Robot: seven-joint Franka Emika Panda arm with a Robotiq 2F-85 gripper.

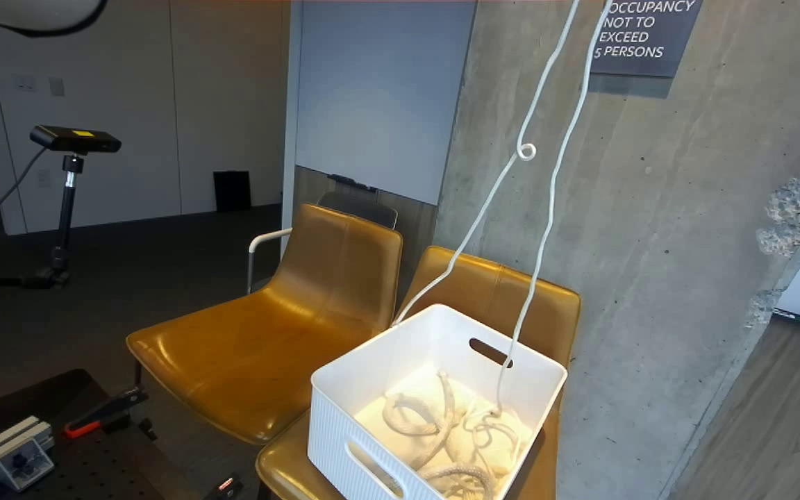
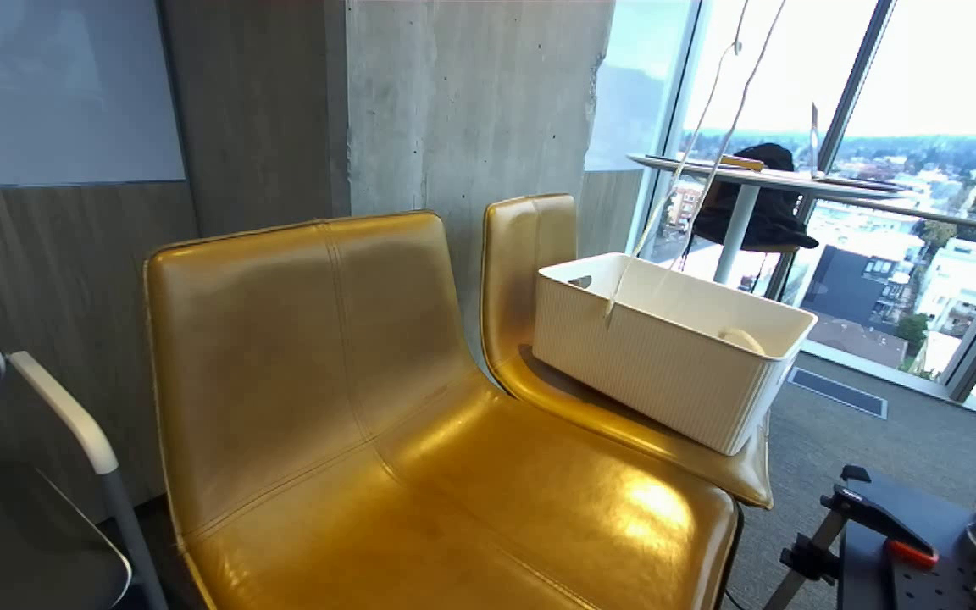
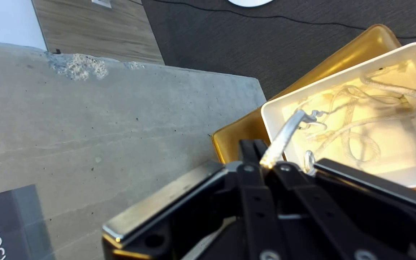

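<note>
Closest to the wrist camera, my black claw (image 3: 254, 144) has its jaws together, clamped on a white rope (image 3: 284, 136). From my grip it runs toward a ribbed white bin (image 1: 334, 423), well apart from me. In both exterior views the rope hangs in two strands from out of view above: one drops inside the bin; the other, bearing a small loop, meets the rim. Thicker braided rope (image 1: 449, 403) lies coiled inside. An ochre chair (image 1: 490, 292) carries the bin.
</note>
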